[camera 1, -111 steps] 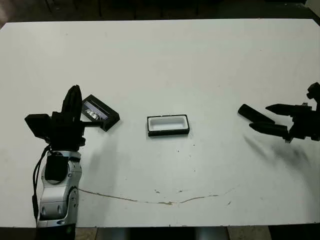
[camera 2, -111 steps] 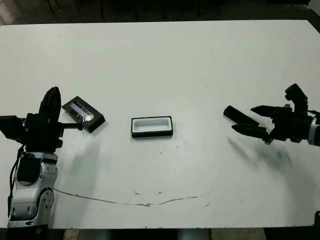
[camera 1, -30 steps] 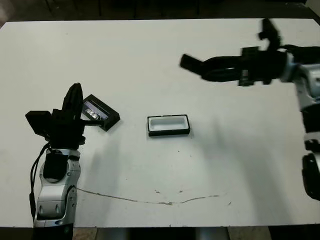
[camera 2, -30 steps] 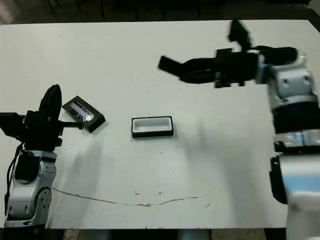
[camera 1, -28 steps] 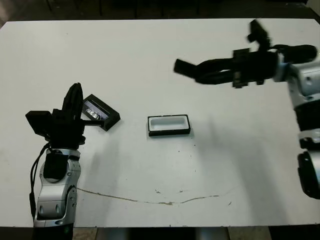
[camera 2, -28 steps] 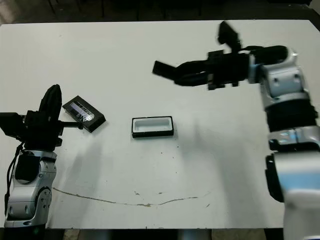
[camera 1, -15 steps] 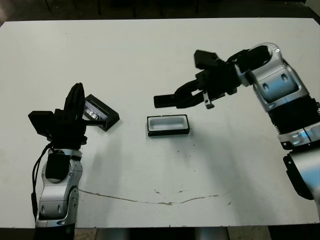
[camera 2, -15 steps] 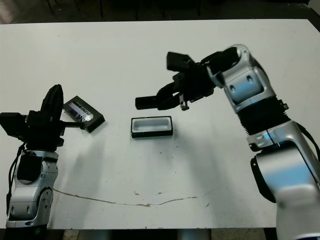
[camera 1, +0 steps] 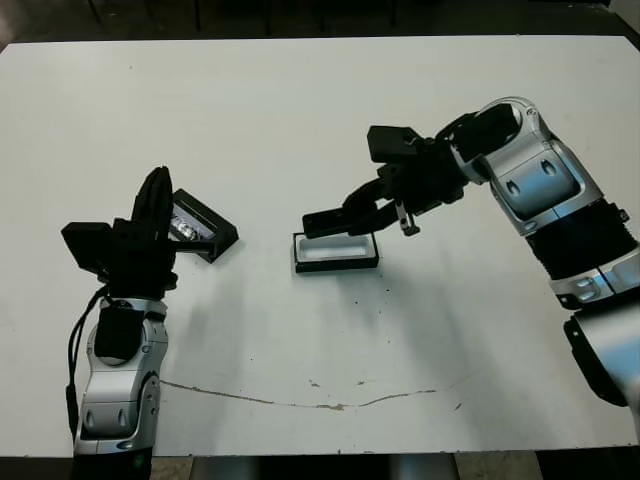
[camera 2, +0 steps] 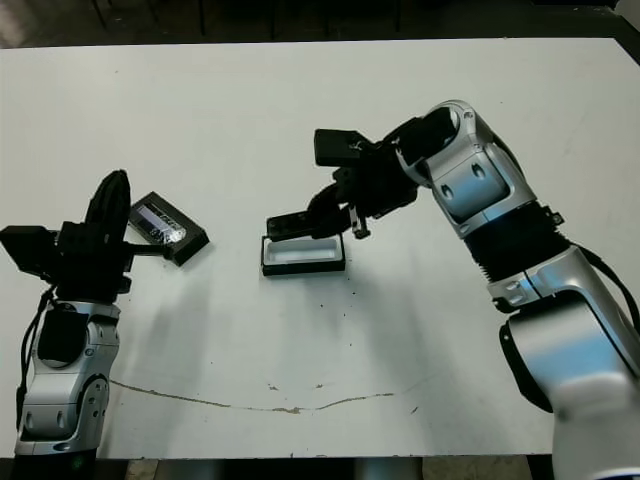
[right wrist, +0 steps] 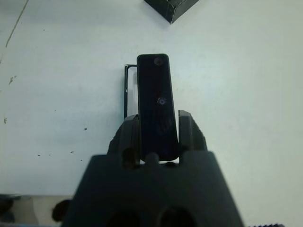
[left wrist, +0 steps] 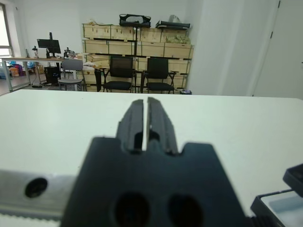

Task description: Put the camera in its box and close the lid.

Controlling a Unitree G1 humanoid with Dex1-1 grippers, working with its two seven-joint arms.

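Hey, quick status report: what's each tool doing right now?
Right tool shut on the camera, above the box. Left tool shut, empty, beside the lid. Nothing blocking the box.

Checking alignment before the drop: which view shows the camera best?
Right wrist view: the camera fills the centre, clamped in the right gripper, with the box edge peeking out behind it. Both eye views show it only as a thin dark bar over the box. The left wrist view shows only its end, at the right edge.

White table [camera 1: 300,110] bearing box [camera 1: 337,256], lid [camera 1: 203,225]
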